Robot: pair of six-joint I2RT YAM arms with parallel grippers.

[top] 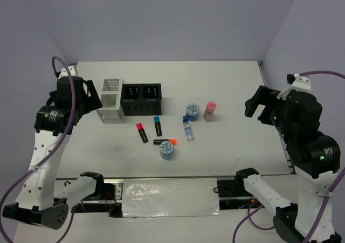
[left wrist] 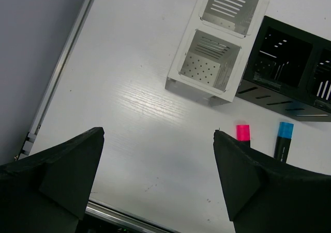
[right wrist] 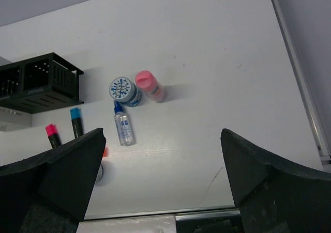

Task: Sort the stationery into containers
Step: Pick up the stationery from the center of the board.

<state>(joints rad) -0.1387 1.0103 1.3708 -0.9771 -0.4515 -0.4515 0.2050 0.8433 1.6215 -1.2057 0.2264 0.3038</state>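
The white organizer (top: 110, 100) and black organizer (top: 141, 98) stand side by side at the back left. In front of them lie the pink-capped (top: 142, 132), blue-capped (top: 158, 125) and orange-capped (top: 165, 142) highlighters. One roll (top: 167, 150) lies near the orange one, another roll (top: 192, 111) beside the pink stick (top: 209, 111), and the bottle (top: 187, 130) lies between the rolls. My left gripper (top: 92, 98) is open and empty, raised left of the white organizer (left wrist: 222, 42). My right gripper (top: 257, 107) is open and empty, raised to the right of the pink stick (right wrist: 150, 86).
The table's left rail (left wrist: 57, 73) and right rail (right wrist: 297, 62) border the work surface. A taped panel (top: 170, 197) sits between the arm bases at the near edge. Purple walls close the back and sides.
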